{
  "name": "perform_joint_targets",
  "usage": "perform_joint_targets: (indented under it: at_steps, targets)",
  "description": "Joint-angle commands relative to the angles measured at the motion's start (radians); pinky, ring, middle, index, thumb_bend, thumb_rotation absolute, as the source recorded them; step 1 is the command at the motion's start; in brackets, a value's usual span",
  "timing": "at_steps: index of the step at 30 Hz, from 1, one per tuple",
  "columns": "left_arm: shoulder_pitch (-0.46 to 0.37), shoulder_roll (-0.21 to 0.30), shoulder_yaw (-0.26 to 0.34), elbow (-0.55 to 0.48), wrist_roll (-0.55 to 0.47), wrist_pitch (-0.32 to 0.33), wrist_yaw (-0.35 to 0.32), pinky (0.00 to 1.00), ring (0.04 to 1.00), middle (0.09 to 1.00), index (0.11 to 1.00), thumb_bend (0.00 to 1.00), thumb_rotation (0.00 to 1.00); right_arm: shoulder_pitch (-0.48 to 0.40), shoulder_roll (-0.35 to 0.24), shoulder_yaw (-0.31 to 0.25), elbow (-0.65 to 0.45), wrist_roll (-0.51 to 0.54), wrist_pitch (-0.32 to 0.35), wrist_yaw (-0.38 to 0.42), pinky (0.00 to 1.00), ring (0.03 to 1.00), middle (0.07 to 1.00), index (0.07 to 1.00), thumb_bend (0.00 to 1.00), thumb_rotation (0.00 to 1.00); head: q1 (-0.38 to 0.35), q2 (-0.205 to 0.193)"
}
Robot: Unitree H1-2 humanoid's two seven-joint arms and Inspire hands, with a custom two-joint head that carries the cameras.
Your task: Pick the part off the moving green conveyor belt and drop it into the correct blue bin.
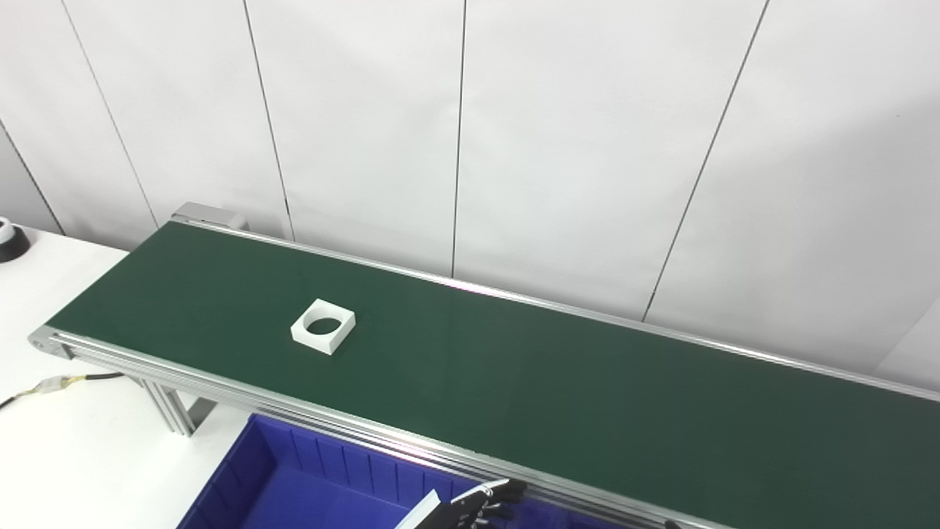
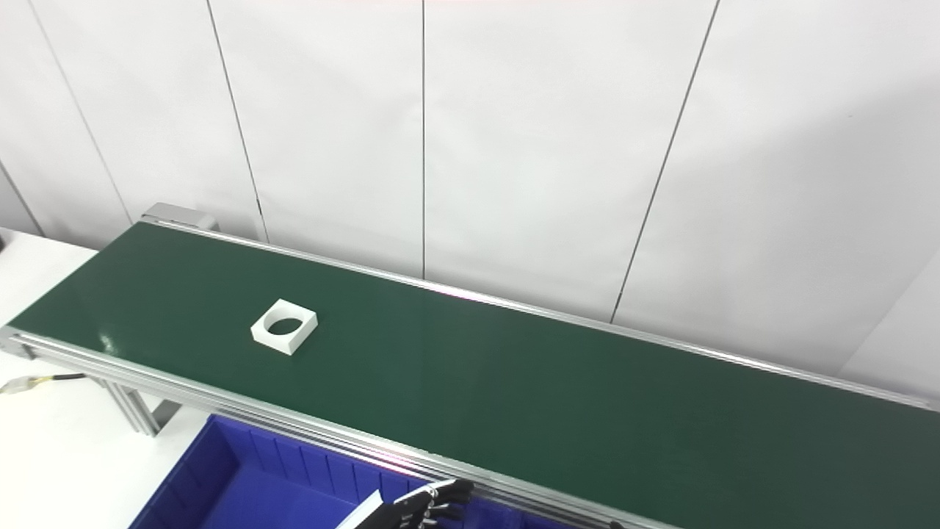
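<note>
A white square part (image 1: 323, 326) with a round hole lies flat on the green conveyor belt (image 1: 514, 375), toward its left end. Only the dark fingers of my left hand (image 1: 481, 503) show at the bottom edge, over the blue bin (image 1: 294, 477) and just short of the belt's near rail. They are stretched out and slightly apart, holding nothing, well to the right of the part and nearer to me. A tiny dark tip (image 1: 672, 523) at the bottom edge may be my right hand; nothing more of it shows.
The belt's aluminium rail (image 1: 220, 393) runs between the bin and the belt. A white tabletop (image 1: 66, 441) with a cable (image 1: 59, 383) lies to the left. A black object (image 1: 11, 242) sits at the far left. White wall panels stand close behind the belt.
</note>
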Motion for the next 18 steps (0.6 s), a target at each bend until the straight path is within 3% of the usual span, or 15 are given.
perform_joint_targets:
  at_steps: [1,12,18]
  targets:
    - [-0.024,-0.007,0.002,-0.007,-0.017,-0.042,0.005,0.75,0.837,0.883,0.881,0.88,0.04,-0.016,0.003,-0.009,-0.011,0.015,-0.067,-0.013,0.84,0.908,0.950,1.000,0.81,0.02,-0.002,-0.001]
    - [-0.049,-0.007,0.037,-0.034,-0.133,-0.084,-0.018,0.76,0.841,0.882,0.873,0.87,0.05,-0.035,0.008,-0.012,0.022,0.002,-0.097,-0.020,0.80,0.885,0.937,0.998,0.82,0.04,-0.037,0.015]
    - [-0.084,0.023,0.066,-0.170,-0.171,-0.022,-0.038,0.77,0.861,0.885,0.886,0.85,0.09,-0.044,0.018,-0.010,0.027,0.008,-0.112,-0.021,0.78,0.870,0.926,0.989,0.81,0.05,-0.090,0.037]
